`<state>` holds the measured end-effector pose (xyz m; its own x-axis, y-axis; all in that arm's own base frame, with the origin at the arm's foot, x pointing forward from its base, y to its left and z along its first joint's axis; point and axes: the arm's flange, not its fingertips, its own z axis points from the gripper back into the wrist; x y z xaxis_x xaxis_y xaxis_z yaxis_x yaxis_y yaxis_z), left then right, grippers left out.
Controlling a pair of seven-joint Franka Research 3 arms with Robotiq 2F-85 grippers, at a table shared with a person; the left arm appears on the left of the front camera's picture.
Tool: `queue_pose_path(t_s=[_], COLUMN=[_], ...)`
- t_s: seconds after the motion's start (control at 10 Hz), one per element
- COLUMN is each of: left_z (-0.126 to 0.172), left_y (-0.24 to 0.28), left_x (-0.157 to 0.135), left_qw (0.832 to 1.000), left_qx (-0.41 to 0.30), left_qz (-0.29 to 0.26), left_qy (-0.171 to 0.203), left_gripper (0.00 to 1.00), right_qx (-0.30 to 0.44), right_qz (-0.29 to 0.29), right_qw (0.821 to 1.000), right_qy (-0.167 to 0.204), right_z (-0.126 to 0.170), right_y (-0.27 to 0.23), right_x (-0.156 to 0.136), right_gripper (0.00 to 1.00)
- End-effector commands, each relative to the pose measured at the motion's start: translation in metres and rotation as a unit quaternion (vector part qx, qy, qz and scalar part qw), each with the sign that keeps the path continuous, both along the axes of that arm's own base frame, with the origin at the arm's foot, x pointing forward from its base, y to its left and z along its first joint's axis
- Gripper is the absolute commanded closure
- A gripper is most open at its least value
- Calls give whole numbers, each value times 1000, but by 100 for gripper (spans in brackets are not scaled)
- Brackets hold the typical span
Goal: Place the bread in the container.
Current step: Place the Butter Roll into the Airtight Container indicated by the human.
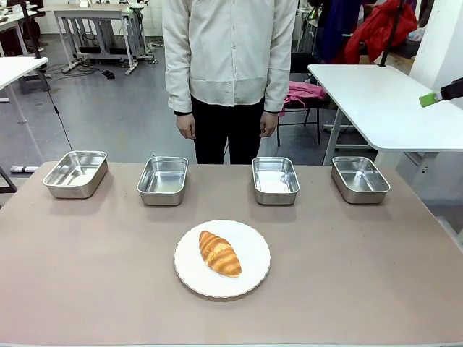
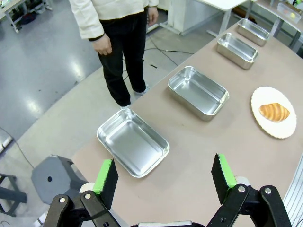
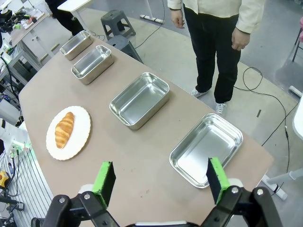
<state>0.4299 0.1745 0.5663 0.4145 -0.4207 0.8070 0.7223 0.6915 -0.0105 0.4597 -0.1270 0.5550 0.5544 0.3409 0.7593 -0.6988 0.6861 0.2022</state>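
The bread (image 1: 219,253), a golden-brown croissant, lies on a round white plate (image 1: 249,242) at the table's near middle. Behind it, a row of several identical shiny steel pans runs along the far edge; any one could be the container (image 1: 163,181). In the left wrist view, my left gripper (image 2: 165,175) hangs open and empty above the table's left end, over the end pan (image 2: 133,142), with the bread (image 2: 274,112) far off. My right gripper (image 3: 160,179) is likewise open and empty high over the right end pan (image 3: 207,149), the bread (image 3: 64,129) well away. One of its green fingertips (image 1: 428,100) pokes in at the front view's right edge.
A person (image 1: 228,65) stands at the far side behind the middle pans, hands down at their sides. The brown table (image 1: 87,275) is bare around the plate. A white table (image 1: 376,94) stands behind on the right.
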Motion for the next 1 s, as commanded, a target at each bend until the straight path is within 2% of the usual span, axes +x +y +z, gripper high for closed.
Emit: queue_pose_path(t_s=[0.0,0.9], left_z=[0,0], left_y=[2,2], left_x=[-1,-1], left_qw=[1000,1000], left_qx=[-2,-2], left_qz=[-1,-1], left_qy=[-2,-2], left_gripper=[0,0], right_qx=[-2,-2], right_qz=[4,4], right_qw=[1000,1000], right_qy=[-2,-2], right_z=[1,1], right_y=[1,1], right_x=[0,0], right_gripper=[0,0])
